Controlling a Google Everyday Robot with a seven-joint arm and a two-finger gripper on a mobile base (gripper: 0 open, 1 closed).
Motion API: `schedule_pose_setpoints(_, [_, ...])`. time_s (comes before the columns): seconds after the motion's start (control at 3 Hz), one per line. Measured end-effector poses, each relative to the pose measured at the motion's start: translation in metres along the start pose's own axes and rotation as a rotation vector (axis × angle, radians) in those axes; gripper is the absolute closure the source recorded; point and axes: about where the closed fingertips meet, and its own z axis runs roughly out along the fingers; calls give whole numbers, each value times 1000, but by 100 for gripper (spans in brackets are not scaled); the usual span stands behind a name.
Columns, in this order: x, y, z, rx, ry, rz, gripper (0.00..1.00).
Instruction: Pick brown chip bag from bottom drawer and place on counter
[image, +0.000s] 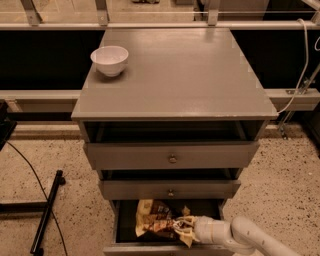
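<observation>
The brown chip bag (152, 217) lies crumpled in the open bottom drawer (125, 230), its tan ends showing at the left and lower right. My gripper (181, 226) reaches into the drawer from the lower right on a white arm and sits at the bag's right end, touching it. The grey counter (180, 75) tops the cabinet above, with a white bowl (109, 59) at its back left.
Two shallower drawers with round knobs (172, 159) are partly pulled out above the bottom one. A black stand and cable (45, 215) lie on the speckled floor at left. A white cable (302, 60) hangs at right. A rail runs behind the cabinet.
</observation>
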Motion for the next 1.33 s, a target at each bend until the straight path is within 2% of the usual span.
schedule_pose_setpoints(0.33, [-53, 29, -22, -39, 18, -100, 100])
schedule_pose_setpoints(0.67, [-112, 61, -44, -57, 15, -239, 100])
schedule_pose_setpoints(1.0, [-126, 81, -45, -83, 7, -255, 100])
schedule_pose_setpoints(1.33, [-125, 79, -45, -80, 7, -254, 100])
